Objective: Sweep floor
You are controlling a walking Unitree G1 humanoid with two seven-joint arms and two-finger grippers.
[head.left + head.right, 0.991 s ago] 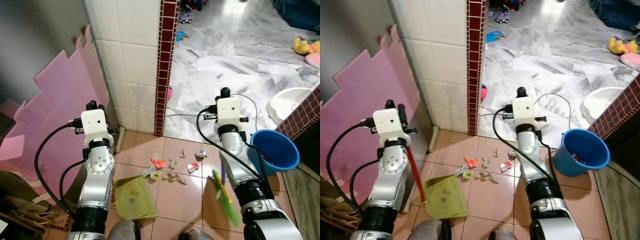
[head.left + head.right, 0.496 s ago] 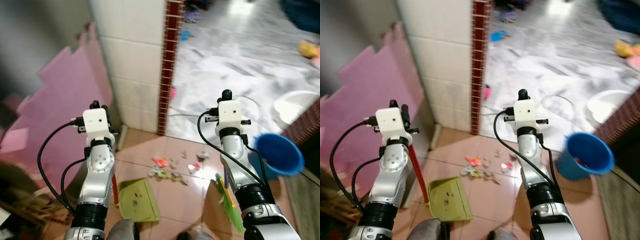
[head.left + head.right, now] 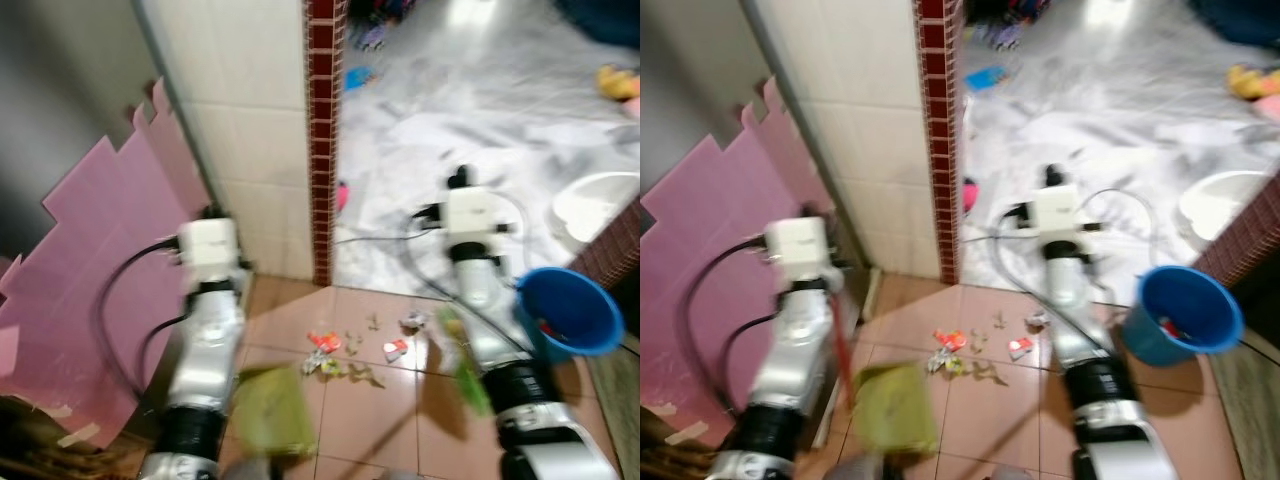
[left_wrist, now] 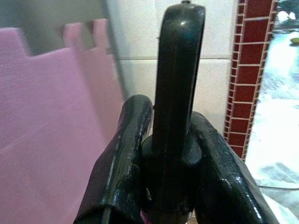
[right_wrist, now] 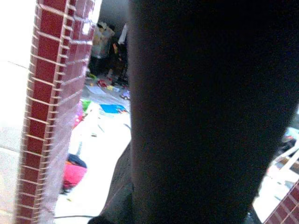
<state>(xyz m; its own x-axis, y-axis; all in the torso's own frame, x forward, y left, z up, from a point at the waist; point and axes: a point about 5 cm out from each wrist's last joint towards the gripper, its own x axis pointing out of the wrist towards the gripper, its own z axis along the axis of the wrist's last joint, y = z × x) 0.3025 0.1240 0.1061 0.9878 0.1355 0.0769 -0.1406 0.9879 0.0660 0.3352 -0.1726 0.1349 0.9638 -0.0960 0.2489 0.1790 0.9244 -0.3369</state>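
Note:
A scatter of litter point(image 3: 350, 348), red, white and tan scraps, lies on the pink floor tiles just before the red brick pillar point(image 3: 322, 140). My left gripper point(image 4: 170, 182) is shut on the red handle point(image 4: 180, 70) of a green dustpan point(image 3: 268, 410), which hangs low by my left arm point(image 3: 207, 330), short of the litter. The right arm point(image 3: 475, 270) carries a green-bristled broom point(image 3: 460, 350) to the right of the litter. In the right wrist view the right gripper point(image 5: 196, 121) is closed around the broom's dark handle.
A blue bucket point(image 3: 565, 310) stands on the right beside a red-tiled ledge point(image 3: 610, 250). Pink foam sheets point(image 3: 90, 270) lean against the left wall. A white basin point(image 3: 595, 200), a cable and toys point(image 3: 360, 75) lie on the marble floor beyond the pillar.
The whole picture has shifted and blurred, so the camera is moving. Both arms keep their tools, and the litter lies where it was.

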